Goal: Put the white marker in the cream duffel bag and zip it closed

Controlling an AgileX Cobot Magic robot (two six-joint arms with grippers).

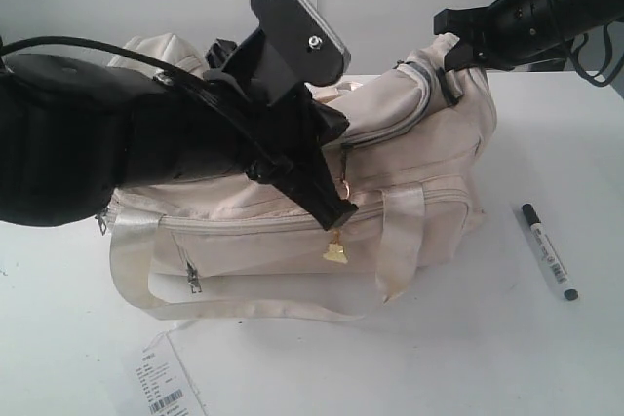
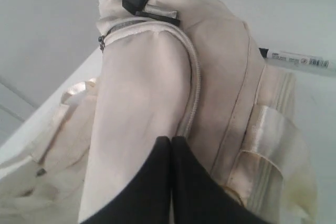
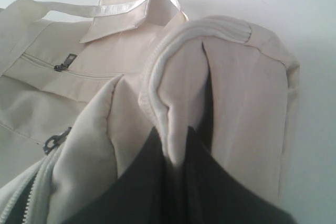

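The cream duffel bag [image 1: 273, 241] lies across the middle of the table, its top zip partly open at the right end. The white marker [image 1: 548, 250] with its black cap lies on the table to the right of the bag, apart from it and from both grippers; it also shows in the left wrist view as the marker [image 2: 299, 59]. My left gripper [image 1: 341, 209] is low over the bag's front near the top zip [image 2: 195, 87]. Its fingers are pressed together [image 2: 171, 139] with nothing visible between them. My right gripper [image 3: 178, 145] is shut on a fold of fabric at the bag's right end [image 1: 450, 46].
A white paper barcode tag [image 1: 166, 382] lies on the table in front of the bag. A gold charm [image 1: 334, 252] hangs on the bag's front, and grey zip pulls [image 3: 60, 66] sit on its side pockets. The left arm [image 1: 88, 143] covers the bag's left top.
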